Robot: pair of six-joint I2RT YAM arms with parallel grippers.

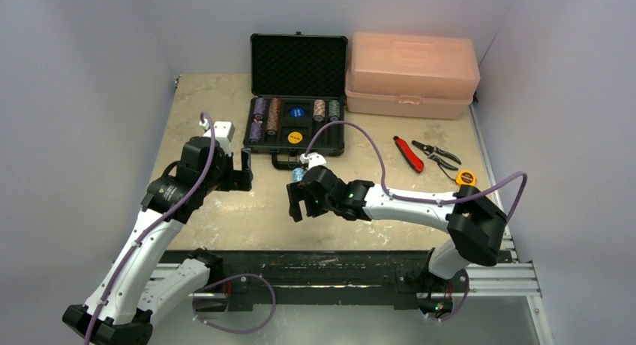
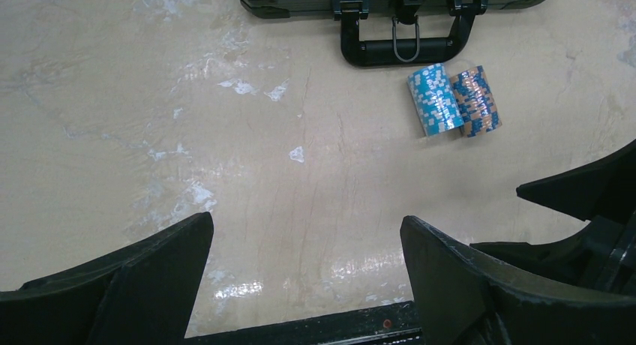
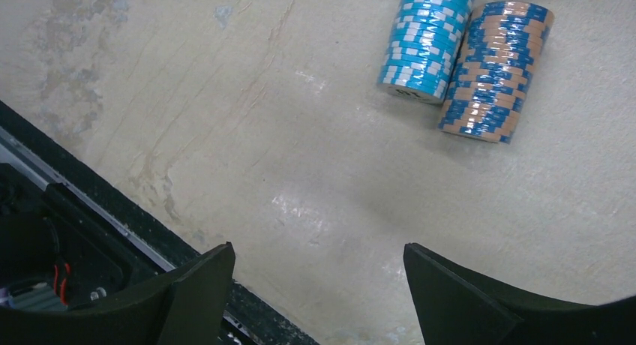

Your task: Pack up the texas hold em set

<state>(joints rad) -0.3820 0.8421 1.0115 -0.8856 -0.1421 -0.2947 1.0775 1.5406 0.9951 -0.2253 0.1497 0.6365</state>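
The black case of the texas hold em set (image 1: 298, 127) lies open at the back of the table, foam lid (image 1: 298, 64) upright. Its tray holds chip stacks plus a blue disc (image 1: 298, 112) and a yellow disc (image 1: 295, 136). Two loose stacks lie on their sides, touching, in front of the handle (image 2: 405, 46): a light-blue one (image 2: 435, 99) (image 3: 426, 41) and a blue-and-orange one (image 2: 474, 101) (image 3: 491, 71). My left gripper (image 1: 244, 171) (image 2: 304, 221) is open and empty, left of them. My right gripper (image 1: 298, 206) (image 3: 319, 247) is open and empty, just nearer than the stacks.
A pink translucent toolbox (image 1: 411, 73) stands right of the case. A red utility knife, black-handled pliers (image 1: 436, 154) and a small yellow tape measure (image 1: 466, 178) lie at the right. The black front rail (image 1: 330, 259) runs along the near table edge.
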